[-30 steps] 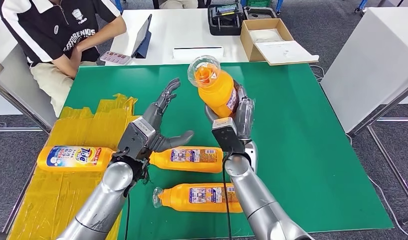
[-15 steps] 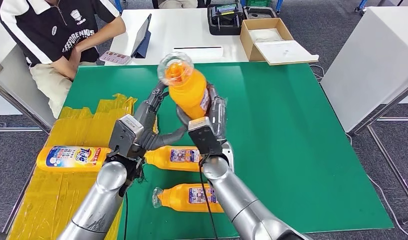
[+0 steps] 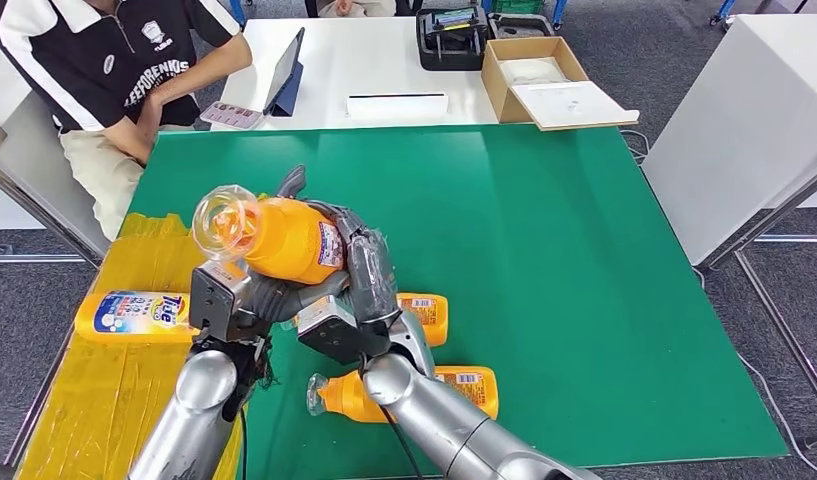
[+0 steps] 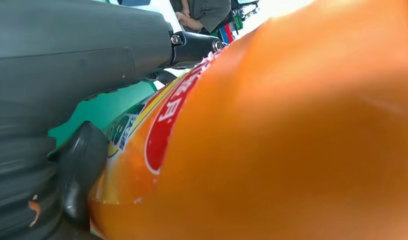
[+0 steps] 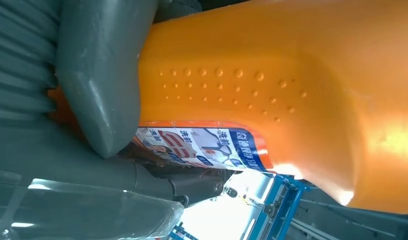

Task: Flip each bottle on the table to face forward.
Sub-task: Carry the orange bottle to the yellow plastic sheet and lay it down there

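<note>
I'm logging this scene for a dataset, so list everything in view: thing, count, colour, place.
Held bottle: 1, orange with clear cap, lifted above the mat between both hands.
Lying bottles: 3, orange; one with a Tide label on the yellow sheet, two on the mat, partly behind the right arm.
Mat: 1, green, covers the near table.
Yellow sheet: 1, over the mat's left edge.
White table: 1, behind the mat.
Cardboard box: 1, brown, open, on the white table.
Tablet: 1, dark, propped on the white table.
Black case: 1, beside the box.
People: 2; one in a black-and-white shirt, seated at far left, one partly visible at top centre.
Left hand: under the held bottle.
Right hand: grips the held bottle.
</note>
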